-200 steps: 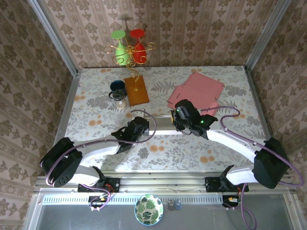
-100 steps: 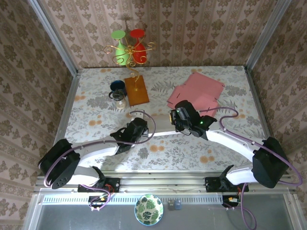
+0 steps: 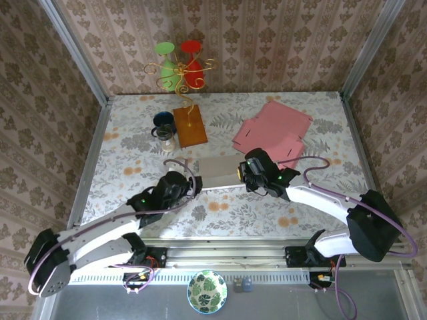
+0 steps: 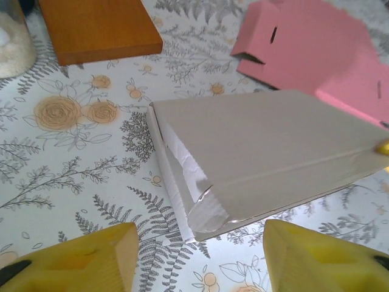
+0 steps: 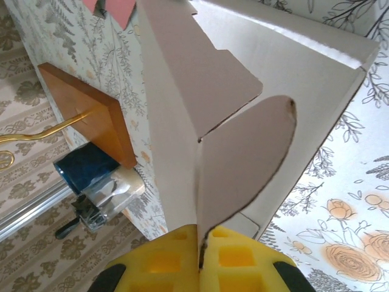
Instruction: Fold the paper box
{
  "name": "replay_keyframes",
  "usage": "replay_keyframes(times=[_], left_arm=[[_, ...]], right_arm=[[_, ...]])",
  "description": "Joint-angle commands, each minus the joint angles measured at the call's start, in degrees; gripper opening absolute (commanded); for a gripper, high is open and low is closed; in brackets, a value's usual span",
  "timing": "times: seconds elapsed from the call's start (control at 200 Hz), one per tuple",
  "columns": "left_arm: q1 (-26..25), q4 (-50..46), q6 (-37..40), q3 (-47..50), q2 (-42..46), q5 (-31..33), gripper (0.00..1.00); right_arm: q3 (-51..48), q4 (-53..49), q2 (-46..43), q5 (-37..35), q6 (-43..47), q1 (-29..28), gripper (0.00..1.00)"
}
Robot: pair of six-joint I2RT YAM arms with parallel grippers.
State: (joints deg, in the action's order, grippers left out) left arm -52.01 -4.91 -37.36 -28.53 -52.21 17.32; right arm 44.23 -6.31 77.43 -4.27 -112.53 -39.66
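Now the right gripper [image 5: 199,238] is pinching the rounded flap of the paper box [image 3: 215,172] at mid-table, hiding that end from above. The left gripper [image 4: 199,242] is hanging open just short of it, its fingers cropped by the frame.

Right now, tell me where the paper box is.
In the top view the paper box is mid-table, on the near side of the pink cardboard, its right end pinched by the right gripper.

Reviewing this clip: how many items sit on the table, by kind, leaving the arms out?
paper boxes: 2 (grey box, pink box)
goblets: 2 (green goblet, red goblet)
stand: 1
blue cup: 1
glass jar: 1
Total: 7
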Motion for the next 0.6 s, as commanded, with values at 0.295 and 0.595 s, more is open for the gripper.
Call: replay_keyframes(times=[0.295,0.595], left_arm=[[20.2,-3.2,-12.1,-7.5,-12.0,-28.0,0.64],[21.9,4.5,-10.6,-11.4,-26.6,-33.5,0.65]], right_arm=[[-2.4,0.1,0.6,0.7,1.7,-0.2,0.0],[-2.8,0.5,1.0,0.8,1.8,-0.2,0.0]])
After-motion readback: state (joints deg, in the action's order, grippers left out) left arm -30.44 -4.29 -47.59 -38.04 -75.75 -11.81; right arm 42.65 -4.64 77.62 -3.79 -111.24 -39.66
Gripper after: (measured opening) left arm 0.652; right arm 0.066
